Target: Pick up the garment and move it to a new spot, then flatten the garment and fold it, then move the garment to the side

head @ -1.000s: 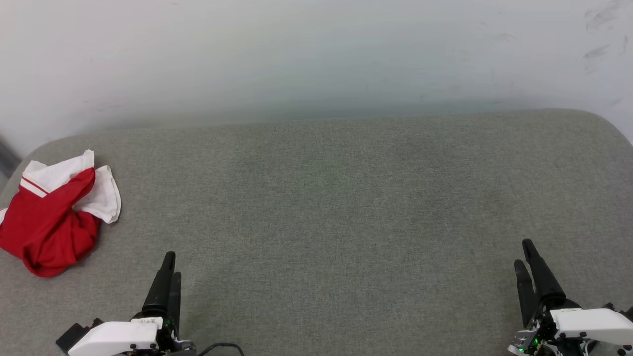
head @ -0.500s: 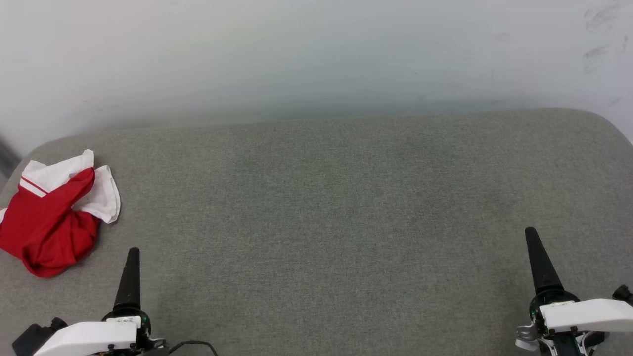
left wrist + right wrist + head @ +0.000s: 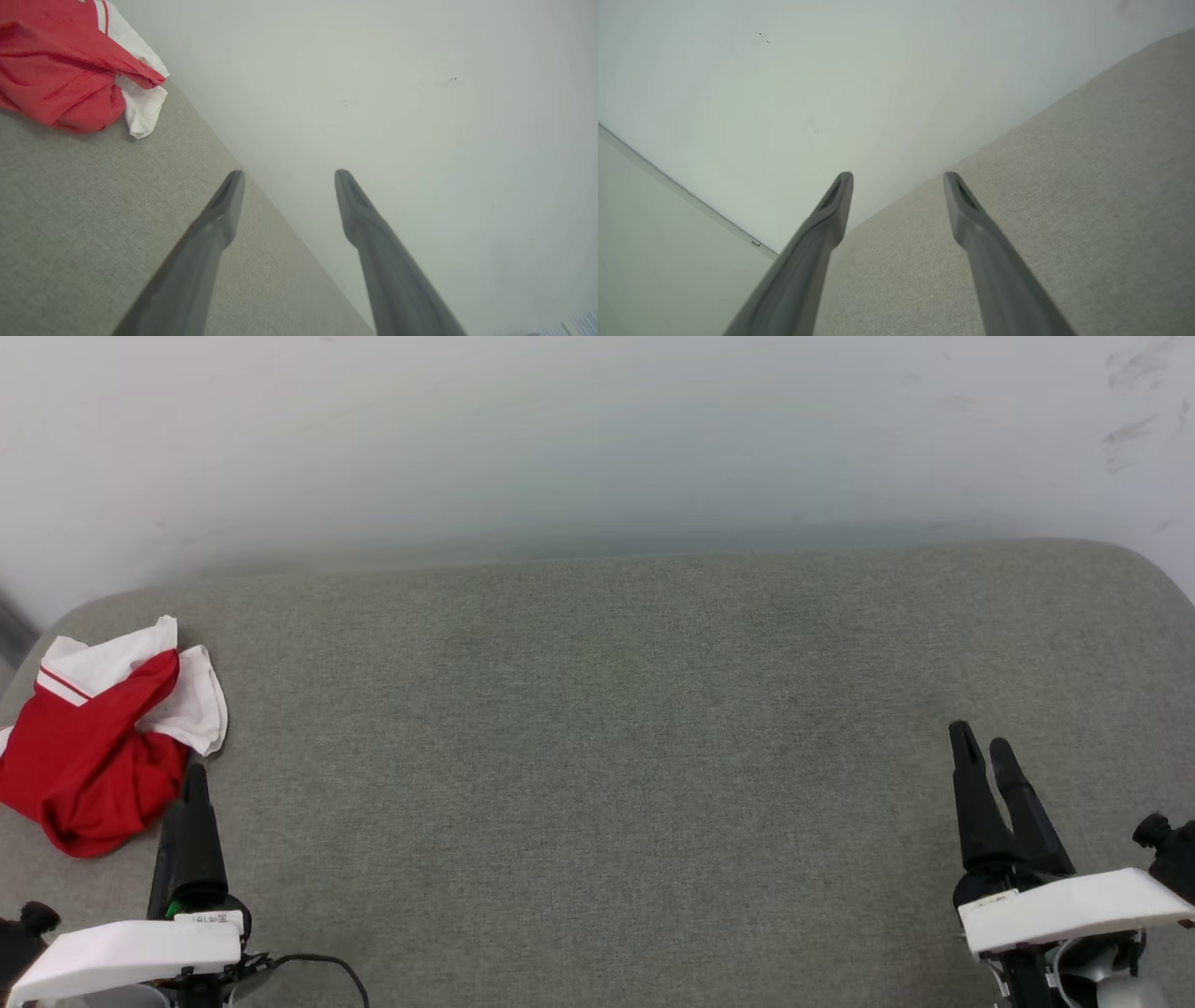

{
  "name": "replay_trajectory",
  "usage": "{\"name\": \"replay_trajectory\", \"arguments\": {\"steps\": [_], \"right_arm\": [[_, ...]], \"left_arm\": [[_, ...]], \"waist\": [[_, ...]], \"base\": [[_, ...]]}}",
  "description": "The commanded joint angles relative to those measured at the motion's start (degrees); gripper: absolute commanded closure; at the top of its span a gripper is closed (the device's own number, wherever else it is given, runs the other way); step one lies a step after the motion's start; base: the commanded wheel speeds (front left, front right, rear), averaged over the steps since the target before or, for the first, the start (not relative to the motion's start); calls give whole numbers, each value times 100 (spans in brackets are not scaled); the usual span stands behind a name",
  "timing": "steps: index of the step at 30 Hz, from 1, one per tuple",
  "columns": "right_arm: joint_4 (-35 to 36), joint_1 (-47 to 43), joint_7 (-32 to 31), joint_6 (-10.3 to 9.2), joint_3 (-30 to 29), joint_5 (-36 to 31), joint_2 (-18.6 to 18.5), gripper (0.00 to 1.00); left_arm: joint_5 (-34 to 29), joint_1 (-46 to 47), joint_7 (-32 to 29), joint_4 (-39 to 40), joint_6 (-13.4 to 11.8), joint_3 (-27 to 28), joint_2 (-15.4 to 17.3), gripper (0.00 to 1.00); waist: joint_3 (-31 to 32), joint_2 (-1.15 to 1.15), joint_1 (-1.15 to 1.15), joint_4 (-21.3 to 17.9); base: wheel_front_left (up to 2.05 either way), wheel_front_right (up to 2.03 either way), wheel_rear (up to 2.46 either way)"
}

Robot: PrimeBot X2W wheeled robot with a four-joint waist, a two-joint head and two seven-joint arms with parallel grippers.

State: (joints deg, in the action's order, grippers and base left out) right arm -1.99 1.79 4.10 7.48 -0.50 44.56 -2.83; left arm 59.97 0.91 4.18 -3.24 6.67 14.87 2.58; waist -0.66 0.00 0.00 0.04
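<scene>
The garment (image 3: 93,747) lies crumpled at the far left of the grey cushioned surface (image 3: 616,747), red with white sleeve parts on top; its number print is hidden. The left wrist view has the garment (image 3: 65,70) at its upper left. My left gripper (image 3: 194,784) stands just right of the red bundle's lower edge, tips close beside it. In the left wrist view the left gripper (image 3: 287,179) is open with nothing between its fingers. At the lower right, far from the garment, my right gripper (image 3: 980,747) is open and empty, as the right wrist view shows the same gripper (image 3: 899,179).
A pale wall (image 3: 597,439) rises behind the cushioned surface. The surface has rounded corners at the back left and back right, and its left edge runs just beyond the garment. A black cable (image 3: 327,966) trails from the left wrist.
My left gripper has moved left and forward, from mid-lower left to right beside the garment. My right gripper has moved forward and slightly left. The garment has not moved.
</scene>
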Motion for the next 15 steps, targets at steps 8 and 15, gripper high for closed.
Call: {"name": "replay_trajectory", "arguments": {"steps": [8, 15], "right_arm": [[402, 70, 187, 2, 228, -1297, -18, 0], [511, 16, 305, 1, 411, -2141, -58, 0]], "left_arm": [[-1523, -108, 178, 883, -474, -507, 27, 0], [-2778, -242, 295, 1241, -877, -1170, 64, 0]], "waist": [[-32, 0, 0, -6], [-47, 0, 0, -15]], "base": [[0, 0, 0], [0, 0, 0]]}}
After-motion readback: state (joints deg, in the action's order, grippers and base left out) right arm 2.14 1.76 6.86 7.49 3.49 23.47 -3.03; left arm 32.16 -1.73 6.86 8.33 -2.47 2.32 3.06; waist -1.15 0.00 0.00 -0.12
